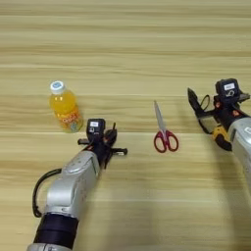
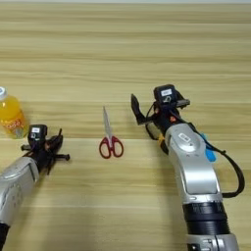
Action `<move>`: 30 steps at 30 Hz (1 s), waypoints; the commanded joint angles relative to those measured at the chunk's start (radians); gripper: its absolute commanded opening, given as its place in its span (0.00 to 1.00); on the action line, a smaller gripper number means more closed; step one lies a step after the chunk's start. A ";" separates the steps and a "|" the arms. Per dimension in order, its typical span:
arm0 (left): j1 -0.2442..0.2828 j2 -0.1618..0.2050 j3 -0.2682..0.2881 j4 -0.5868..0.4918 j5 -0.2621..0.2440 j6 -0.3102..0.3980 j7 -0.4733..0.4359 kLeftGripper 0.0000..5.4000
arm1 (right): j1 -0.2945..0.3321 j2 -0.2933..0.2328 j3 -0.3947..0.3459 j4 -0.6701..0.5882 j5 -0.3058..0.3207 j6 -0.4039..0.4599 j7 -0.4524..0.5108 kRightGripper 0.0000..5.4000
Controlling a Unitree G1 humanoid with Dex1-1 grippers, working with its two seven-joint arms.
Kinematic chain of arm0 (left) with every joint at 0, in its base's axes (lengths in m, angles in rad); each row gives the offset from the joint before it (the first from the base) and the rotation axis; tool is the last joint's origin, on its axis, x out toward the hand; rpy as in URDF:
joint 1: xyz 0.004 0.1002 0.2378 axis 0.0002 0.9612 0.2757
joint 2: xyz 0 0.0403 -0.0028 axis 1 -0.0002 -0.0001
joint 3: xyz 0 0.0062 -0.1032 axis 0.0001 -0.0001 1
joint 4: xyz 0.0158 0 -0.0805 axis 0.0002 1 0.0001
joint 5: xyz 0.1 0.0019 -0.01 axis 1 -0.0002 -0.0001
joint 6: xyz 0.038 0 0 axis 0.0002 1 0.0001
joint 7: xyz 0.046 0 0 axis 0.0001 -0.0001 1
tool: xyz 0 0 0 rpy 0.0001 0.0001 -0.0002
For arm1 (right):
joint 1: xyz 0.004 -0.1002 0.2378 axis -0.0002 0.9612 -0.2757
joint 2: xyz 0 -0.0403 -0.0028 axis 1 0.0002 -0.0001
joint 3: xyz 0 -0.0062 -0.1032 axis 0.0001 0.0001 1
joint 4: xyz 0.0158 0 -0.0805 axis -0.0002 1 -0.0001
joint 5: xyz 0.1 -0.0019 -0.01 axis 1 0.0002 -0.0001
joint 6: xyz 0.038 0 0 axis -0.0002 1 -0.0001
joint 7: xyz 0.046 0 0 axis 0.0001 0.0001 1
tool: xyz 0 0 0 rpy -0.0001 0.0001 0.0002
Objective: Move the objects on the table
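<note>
**Two arms reaching over a wooden table with bottle, scissors and tape measure**

While both arms are extending over the wooden table (image 1: 147, 44), four objects are lying within their reach, one of them blue and partly under the right arm. Standing upright at the left is the orange-juice bottle (image 1: 64, 109), its white cap (image 1: 57, 87) facing up. Lying flat near the middle are the red-handled scissors (image 1: 163, 130), blades closed and pointing away from the robot, handles toward it. Showing at the right, only in part, is the yellow-black tape measure (image 1: 221, 137), sitting tucked under the right gripper (image 2: 139, 115), with a thin black strap (image 1: 203, 103) looping just beside that gripper's fingers.

The left gripper (image 1: 109, 142) is down at the table just right of and nearer than the bottle, apart from it, well left of the scissors. Its black fingers are appearing bunched, but whether they are released or clenched cannot be told.

The right gripper is sitting to the right of the scissors, apart from them. One black finger (image 2: 136, 109) is jutting up and to the left; the other is hidden by the wrist, but the jaws are released.
</note>
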 commanded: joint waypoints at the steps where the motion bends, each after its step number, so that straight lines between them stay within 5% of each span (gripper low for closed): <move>1: -0.015 0.003 0.022 0.035 0.026 -0.009 0.020 0.00 | 0.004 -0.002 0.006 0.008 -0.003 -0.007 -0.001 0.99; 15: -0.029 0.009 0.037 0.065 0.054 -0.012 0.034 0.00 | 0.002 -0.004 0.012 0.017 -0.004 -0.012 0.000 0.99; 30: -0.036 0.004 0.023 0.059 0.093 -0.050 0.023 0.25 | 0.001 -0.003 0.017 0.023 -0.004 -0.014 0.003 1.00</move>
